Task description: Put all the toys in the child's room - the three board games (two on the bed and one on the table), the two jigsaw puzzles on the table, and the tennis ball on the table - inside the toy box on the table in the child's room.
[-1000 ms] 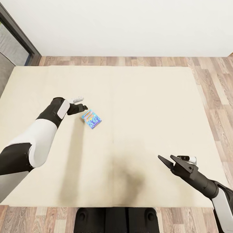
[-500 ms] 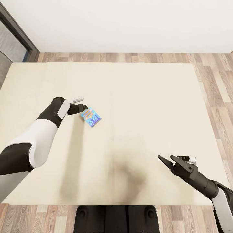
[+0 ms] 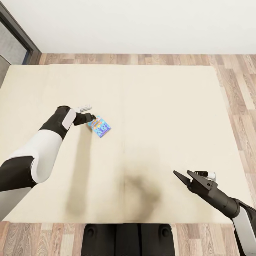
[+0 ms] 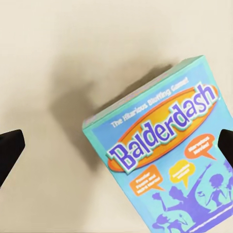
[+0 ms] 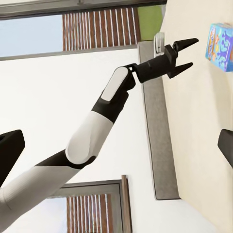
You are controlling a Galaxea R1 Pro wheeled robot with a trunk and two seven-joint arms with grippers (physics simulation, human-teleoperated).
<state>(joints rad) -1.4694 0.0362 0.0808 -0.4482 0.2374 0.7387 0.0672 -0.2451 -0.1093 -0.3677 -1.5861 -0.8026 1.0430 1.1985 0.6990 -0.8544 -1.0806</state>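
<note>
Beige two-part mattress of the low bed [image 3: 160,106] carries the small blue printed board game box [image 3: 100,127], lying flat left of the centre seam, with the left gripper [image 3: 91,117] over its far-left end, jaws spread wide and the box not yet gripped. Left wrist view shows the box [image 4: 165,165] skewed and off-centre between the fingertips [image 4: 10,148], so I'd rotate the wrist to square up with its short sides, centre it, then descend before closing. Right gripper [image 3: 182,175] hovers well apart over the mattress, jaws parted, holding nothing.
</note>
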